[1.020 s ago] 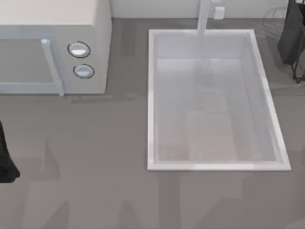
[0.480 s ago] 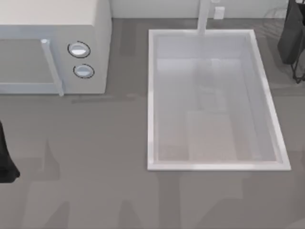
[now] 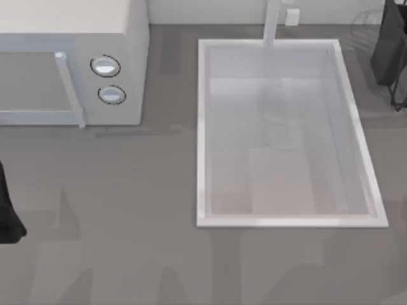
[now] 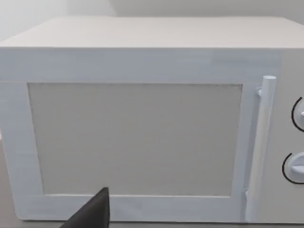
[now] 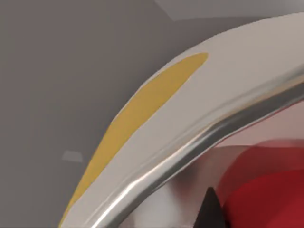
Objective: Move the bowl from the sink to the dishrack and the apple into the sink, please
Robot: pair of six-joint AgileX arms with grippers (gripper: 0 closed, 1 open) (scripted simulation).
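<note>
The sink (image 3: 202, 127) sat recessed in the grey table (image 3: 127, 254), right of centre in the top view. Its raised white rim ran all round, and the white faucet post (image 3: 272, 22) stood at the far edge. The white microwave (image 3: 76, 38) occupied the far left corner, well apart from the sink, with its two round knobs (image 3: 105, 66) facing the camera.

The dishrack (image 3: 361, 20) was noted as a dark, wire-framed thing at the far right corner, just beside the sink's far right corner. The right arm was out of the top view.

In the right wrist view, a dark tip of the right gripper (image 5: 209, 211) lay very close to a bright red rounded mass (image 5: 266, 199). The mass matched the apple in colour, but its identity could not be confirmed. Next to it curved a pale glossy surface (image 5: 209, 99) with a yellow patch (image 5: 142, 114) and a shiny metal band (image 5: 199, 142). What this object was could not be told — nor whether this gripper was apart or together.

The left arm (image 3: 7, 210) stood parked at the table's left edge. A dark tip of the left gripper (image 4: 95, 213) pointed at the microwave door, apart from it — open or closed could not be told.
</note>
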